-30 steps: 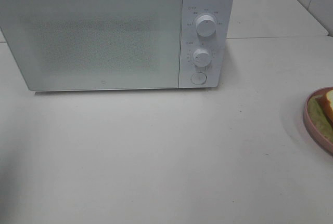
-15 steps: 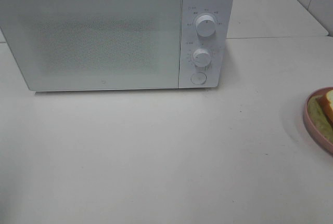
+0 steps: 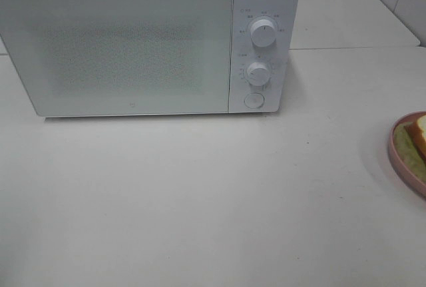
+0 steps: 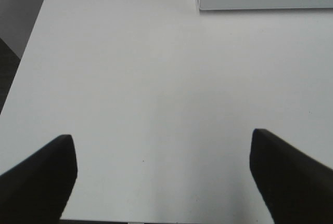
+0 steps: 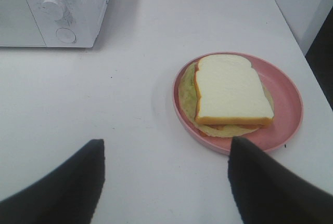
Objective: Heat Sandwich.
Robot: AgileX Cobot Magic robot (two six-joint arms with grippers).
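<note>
Sandwich is seen on pink plate, right of centre in right wrist view, at far right edge of overhead. Right gripper is nearer, held wide open, empty, sandwich just ahead. Left gripper fully open, empty. Microwave is shut.

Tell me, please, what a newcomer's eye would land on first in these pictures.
Probably the white microwave, door shut, filling the back left of the pale table. Next, the sandwich on its pink plate at the table's right edge, cut off in the high view. The right gripper hangs open just short of the plate.
</note>
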